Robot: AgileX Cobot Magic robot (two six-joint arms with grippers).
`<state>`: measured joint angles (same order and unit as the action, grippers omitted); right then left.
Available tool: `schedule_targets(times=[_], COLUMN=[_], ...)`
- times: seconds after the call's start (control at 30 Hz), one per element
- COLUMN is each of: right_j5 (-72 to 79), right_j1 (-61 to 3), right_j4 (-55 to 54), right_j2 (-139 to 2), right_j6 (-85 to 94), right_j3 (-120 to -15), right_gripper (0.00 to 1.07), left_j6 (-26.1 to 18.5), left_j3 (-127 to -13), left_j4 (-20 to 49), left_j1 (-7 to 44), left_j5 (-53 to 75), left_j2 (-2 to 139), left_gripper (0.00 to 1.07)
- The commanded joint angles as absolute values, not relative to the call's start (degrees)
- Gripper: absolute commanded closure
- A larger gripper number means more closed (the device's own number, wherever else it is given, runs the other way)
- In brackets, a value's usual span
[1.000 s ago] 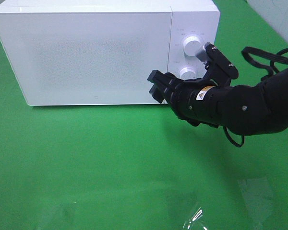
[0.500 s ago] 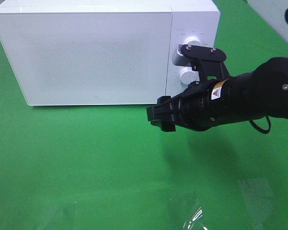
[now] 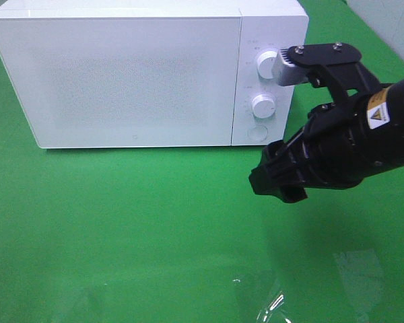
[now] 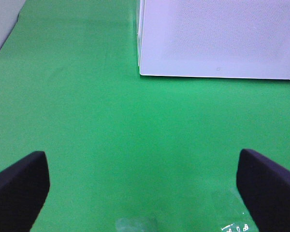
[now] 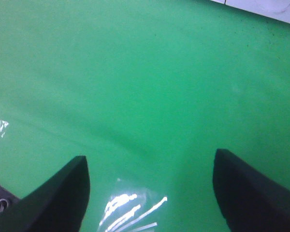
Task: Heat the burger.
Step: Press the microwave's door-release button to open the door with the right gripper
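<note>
**Right gripper** (image 3: 277, 183): jaws apart, nothing between them. It hangs over the green cloth (image 3: 121, 222) in front of the microwave (image 3: 135, 74), below the control panel and clear of it. The right wrist view shows cloth and a glint of clear film (image 5: 130, 210) between the fingers, and the microwave's lower edge at the top right.

**Left gripper** (image 4: 142, 188): jaws spread wide, empty. It is out of the high view. It faces a lower front corner of the microwave across bare cloth.

**Microwave:** door shut, with a frosted white front. There are two knobs (image 3: 266, 64) and a round button (image 3: 257, 132) on the panel.

**Burger:** not visible in any view. It is not on the cloth that shows. Whether it sits behind the shut door cannot be told.

**Handling (judged, unseen):**
- Probably light and soft.
- The stacked layers are likely to slide on one another.
- A bun top may be slick, and a hard squeeze would crush it.

**Hold (judged):** across the sides at mid-height, jaws spanning bun and filling together. Close gently and keep it level.
</note>
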<state>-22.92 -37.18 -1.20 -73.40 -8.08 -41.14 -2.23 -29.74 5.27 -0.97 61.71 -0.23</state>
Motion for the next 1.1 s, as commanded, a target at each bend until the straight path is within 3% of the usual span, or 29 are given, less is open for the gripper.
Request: schedule_targets(times=[0.03, 0.4, 0.77, 1.1], right_j5=[-31.91, -44.06, -46.29, -47.67], right_j1=[-36.90, -36.90, -36.73, -22.57], right_j4=[0.00, 1.43, 5.44, 1.66], right_j2=[-67.78, -55.58, -37.01, -23.09], right_j6=[-7.51, -7.45, -9.05, -10.14], right_j3=[-41.08, -40.85, -30.71, -29.22], right_gripper=[0.38, 0.38, 0.38, 0.38], left_j6=[-2.01, -2.01, -2.01, -2.01], left_j3=[-29.56, -29.56, -29.56, -29.56], left_j4=[5.73, 5.73, 5.73, 5.73], left_j1=[-1.09, -1.09, -1.09, -1.09], left_j5=[61.19, 61.19, 61.19, 61.19], left_j2=[-1.20, -1.20, -1.20, -1.20], left_gripper=[0.10, 0.10, 0.10, 0.10])
